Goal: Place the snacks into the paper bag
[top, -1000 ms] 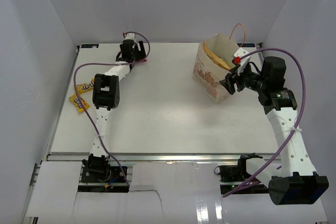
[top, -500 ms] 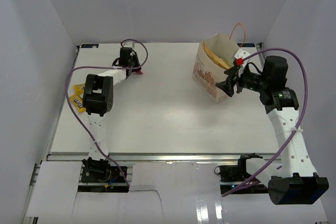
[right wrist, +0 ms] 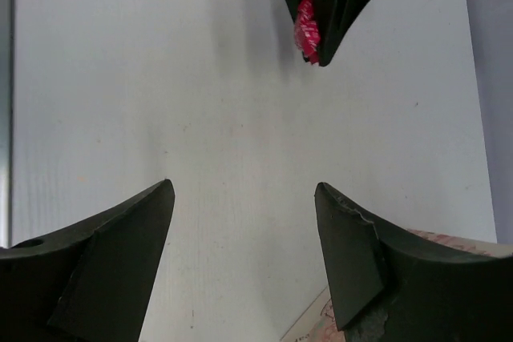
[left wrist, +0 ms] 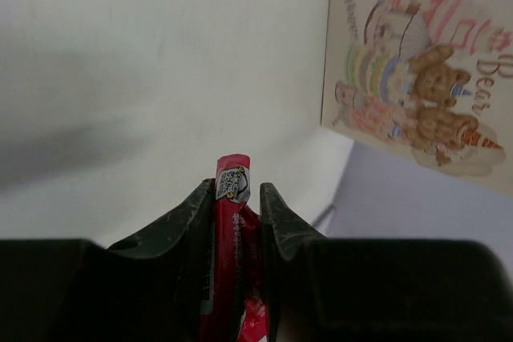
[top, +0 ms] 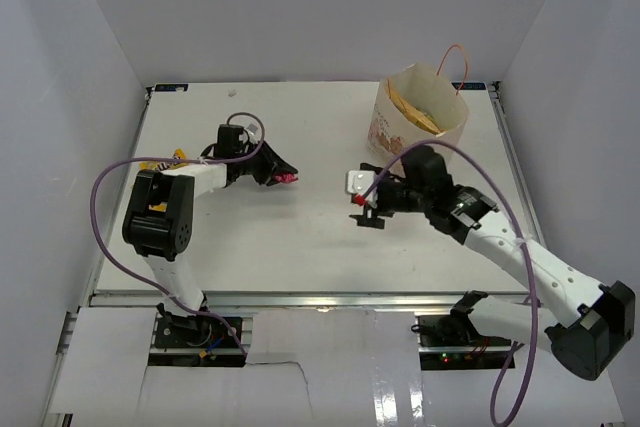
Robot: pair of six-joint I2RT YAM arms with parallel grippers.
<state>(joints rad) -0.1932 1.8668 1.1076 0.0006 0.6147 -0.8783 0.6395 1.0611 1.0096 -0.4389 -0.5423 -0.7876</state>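
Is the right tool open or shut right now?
Open. The right tool shows its fingers wide apart, only bare table between them.

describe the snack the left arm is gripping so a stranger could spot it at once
On the white table, look left of centre for the left gripper. Pinched edge-on between its jaws is a thin pink-red packet. It is the only red snack and the only one held; the yellow packets lie by the table's left edge.
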